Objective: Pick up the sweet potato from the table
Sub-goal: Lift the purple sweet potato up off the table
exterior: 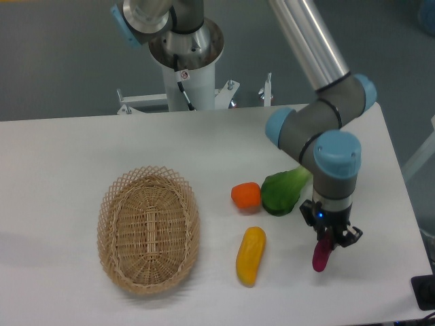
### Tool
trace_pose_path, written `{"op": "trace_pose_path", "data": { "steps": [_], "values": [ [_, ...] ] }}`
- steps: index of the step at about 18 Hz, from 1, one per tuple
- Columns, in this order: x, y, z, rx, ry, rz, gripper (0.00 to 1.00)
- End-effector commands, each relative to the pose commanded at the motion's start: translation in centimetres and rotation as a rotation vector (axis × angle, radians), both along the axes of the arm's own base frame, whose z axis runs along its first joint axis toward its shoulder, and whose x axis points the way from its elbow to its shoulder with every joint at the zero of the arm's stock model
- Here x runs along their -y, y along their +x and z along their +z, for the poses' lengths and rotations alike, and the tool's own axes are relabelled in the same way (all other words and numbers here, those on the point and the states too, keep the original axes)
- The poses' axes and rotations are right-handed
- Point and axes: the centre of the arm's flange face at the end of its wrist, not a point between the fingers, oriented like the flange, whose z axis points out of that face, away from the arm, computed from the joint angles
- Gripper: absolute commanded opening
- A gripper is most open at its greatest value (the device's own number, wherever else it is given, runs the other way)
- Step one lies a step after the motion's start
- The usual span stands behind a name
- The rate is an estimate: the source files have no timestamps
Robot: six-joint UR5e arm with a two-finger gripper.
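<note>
No legible text, label, brand, number or sign appears in the camera view. A small pale tag or sticker (182, 73) sits on the black cable at the white cylindrical robot pedestal (187, 68) beyond the far edge of the large flat white tabletop (68, 156), but it is too small for any characters to be resolved. The grey and light-blue robot arm (319, 136) carries no readable marking on its visible surfaces. A small blue indicator light (321, 216) glows on the wrist above the two-finger gripper; it displays no character or symbol that can be made out.
</note>
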Motion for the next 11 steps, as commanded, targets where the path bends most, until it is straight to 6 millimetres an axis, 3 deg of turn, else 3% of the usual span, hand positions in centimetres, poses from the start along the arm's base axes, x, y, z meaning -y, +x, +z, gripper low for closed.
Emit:
{"op": "trace_pose_path", "data": {
  "steps": [5, 11],
  "values": [
    [0.5, 3.1, 5.7, 0.047, 0.059, 0.019, 0.25],
    [1.0, 3.3, 8.2, 0.035, 0.108, 0.041, 0.25]
  ]
}}
